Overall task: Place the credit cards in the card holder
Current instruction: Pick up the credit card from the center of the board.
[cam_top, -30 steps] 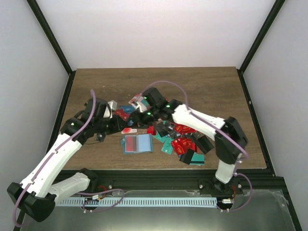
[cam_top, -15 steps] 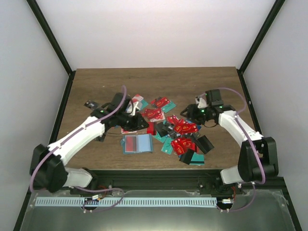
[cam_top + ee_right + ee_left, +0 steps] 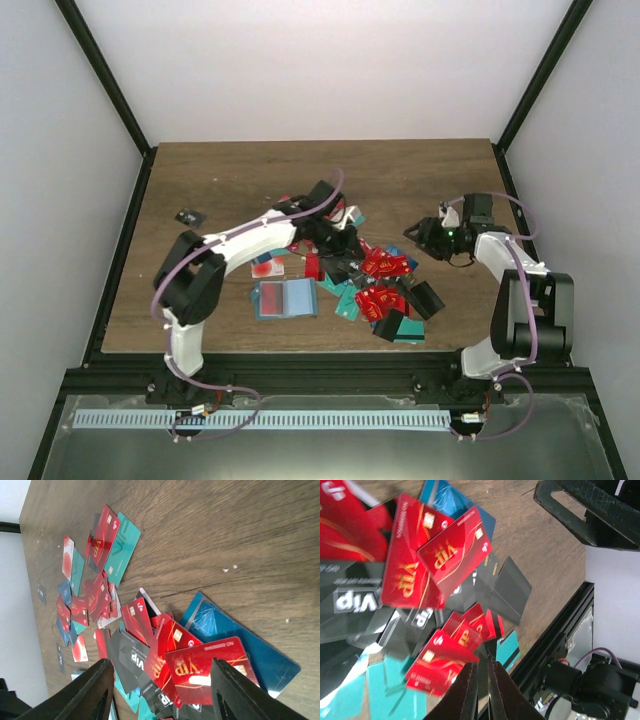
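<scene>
Wooden tabletop [image 3: 430,170] was bounded by white walls [image 3: 320,70], and the credit cards [image 3: 383,266] were strewn in a heap at its middle, with the card holder [image 3: 287,298] laid open and flat just left of the heap's near part. The left gripper [image 3: 482,665] was held over the heap, fingers [image 3: 470,690] drawn together to a slit; the right gripper [image 3: 160,662] was held at the heap's far right, fingers [image 3: 100,690] spread wide.
</scene>
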Action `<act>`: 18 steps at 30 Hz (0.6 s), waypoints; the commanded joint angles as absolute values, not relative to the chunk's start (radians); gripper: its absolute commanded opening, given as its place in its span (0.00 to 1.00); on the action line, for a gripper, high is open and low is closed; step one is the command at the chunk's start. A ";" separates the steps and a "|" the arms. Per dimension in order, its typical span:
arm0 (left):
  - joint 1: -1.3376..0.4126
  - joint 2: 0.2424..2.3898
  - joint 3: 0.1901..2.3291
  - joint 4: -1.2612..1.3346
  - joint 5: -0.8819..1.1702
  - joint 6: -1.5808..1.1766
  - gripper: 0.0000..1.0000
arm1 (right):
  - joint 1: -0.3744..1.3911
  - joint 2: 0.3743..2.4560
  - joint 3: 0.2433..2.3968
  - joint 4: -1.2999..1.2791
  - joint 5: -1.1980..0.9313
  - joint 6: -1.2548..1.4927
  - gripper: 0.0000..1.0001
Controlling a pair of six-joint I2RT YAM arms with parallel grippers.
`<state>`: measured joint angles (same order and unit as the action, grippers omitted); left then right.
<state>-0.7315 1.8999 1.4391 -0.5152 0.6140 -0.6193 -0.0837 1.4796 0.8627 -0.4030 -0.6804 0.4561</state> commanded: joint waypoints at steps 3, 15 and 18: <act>-0.777 2.101 1.650 -0.560 0.664 -0.573 0.08 | -0.150 1.554 0.816 -0.305 -0.793 0.423 0.56; -0.791 2.317 1.814 -0.647 0.653 -0.508 0.05 | -0.158 1.622 0.770 -0.299 -0.758 0.386 0.61; -0.792 2.342 1.816 -0.656 0.647 -0.497 0.05 | -0.157 1.643 0.755 -0.286 -0.771 0.380 0.62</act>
